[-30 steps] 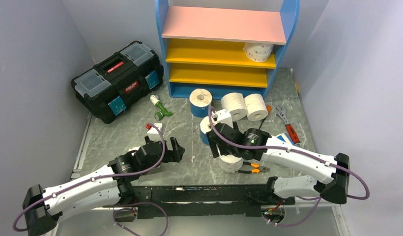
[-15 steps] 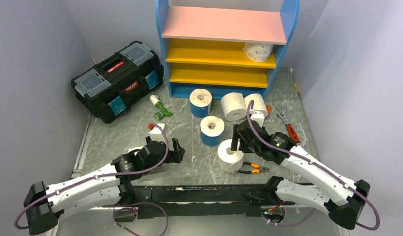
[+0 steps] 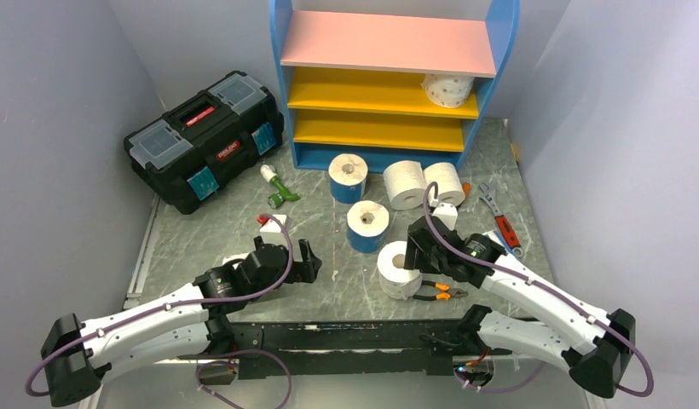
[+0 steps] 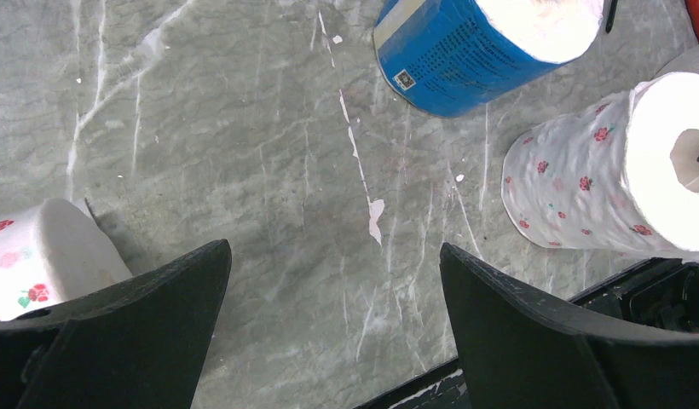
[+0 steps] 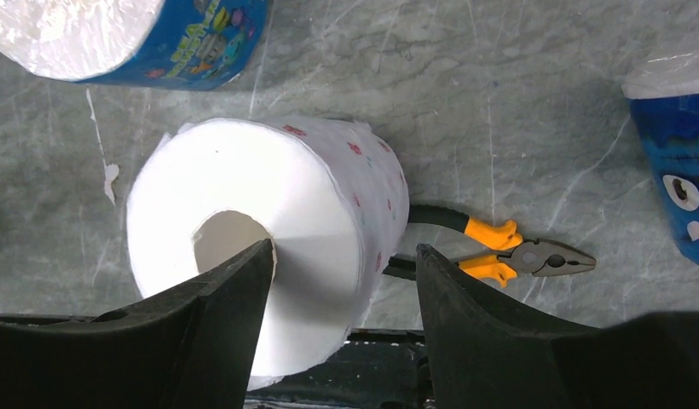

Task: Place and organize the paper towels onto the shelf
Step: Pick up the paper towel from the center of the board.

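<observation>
1. The shelf (image 3: 389, 44) stands at the table's far edge. One dotted roll (image 3: 448, 89) sits on its upper yellow board, at the right end.
2. Just in front of the shelf stand a blue roll (image 3: 348, 176), a white roll (image 3: 405, 184) and its twin (image 3: 444, 183), in a row.
3. Farther from the shelf is a second blue roll (image 3: 367, 225). Beyond that a flowered roll (image 5: 244, 187) stands upright, core up.
4. The right gripper (image 5: 343, 251) straddles the flowered roll's wall, with one finger in the core and one outside (whether it pinches, I cannot tell).
5. The left gripper (image 4: 333, 251) hangs well in front of the shelf's left post, its jaws wide apart over bare table with nothing between them.
6. The toolbox (image 3: 204, 139) sits left of the shelf. The pliers (image 5: 499, 254) lie to the right of the flowered roll.
</observation>
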Robot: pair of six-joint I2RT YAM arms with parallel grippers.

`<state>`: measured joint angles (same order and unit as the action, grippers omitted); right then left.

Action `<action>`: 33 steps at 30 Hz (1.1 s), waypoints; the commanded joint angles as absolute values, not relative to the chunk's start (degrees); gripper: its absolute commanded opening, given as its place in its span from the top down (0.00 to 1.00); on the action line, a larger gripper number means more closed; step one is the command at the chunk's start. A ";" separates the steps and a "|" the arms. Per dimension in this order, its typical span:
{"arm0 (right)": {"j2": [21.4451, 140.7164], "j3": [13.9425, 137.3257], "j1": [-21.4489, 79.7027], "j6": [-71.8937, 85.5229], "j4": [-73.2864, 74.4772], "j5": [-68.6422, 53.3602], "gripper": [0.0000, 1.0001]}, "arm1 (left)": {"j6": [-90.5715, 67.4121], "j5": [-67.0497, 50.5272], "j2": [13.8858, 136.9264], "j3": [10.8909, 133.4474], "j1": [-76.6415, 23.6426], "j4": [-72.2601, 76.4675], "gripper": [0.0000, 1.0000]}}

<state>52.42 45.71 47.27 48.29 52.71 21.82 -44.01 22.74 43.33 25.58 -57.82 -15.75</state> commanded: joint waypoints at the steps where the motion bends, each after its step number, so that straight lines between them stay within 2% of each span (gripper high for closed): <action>1: 52.58 44.61 46.95 49.23 50.14 20.82 0.36 | -44.20 22.26 43.01 26.14 -57.85 -14.08 0.01; 5: 53.06 43.97 46.69 49.30 48.67 20.04 0.39 | -44.21 22.16 43.19 25.85 -57.83 -13.68 0.01; 9: 53.71 43.92 46.56 49.69 46.68 19.03 0.48 | -44.12 21.99 43.49 25.97 -57.83 -13.67 0.01; 14: 53.85 46.20 46.58 50.75 48.05 19.74 0.66 | -44.07 22.30 43.03 25.91 -57.84 -14.03 0.01; 18: 52.82 49.23 46.57 50.71 50.27 20.83 0.73 | -44.01 22.62 42.52 25.38 -57.83 -13.77 0.01; 22: 52.24 53.14 46.54 51.65 53.69 21.87 0.86 | -43.71 22.61 42.67 25.54 -57.75 -13.64 0.01; 30: 52.08 63.67 46.05 55.74 58.91 24.88 0.86 | -43.35 22.46 43.23 26.11 -57.74 -13.38 0.01; 33: 53.85 68.62 45.60 61.00 61.37 27.21 0.93 | -43.33 22.19 43.33 26.26 -57.74 -13.21 0.01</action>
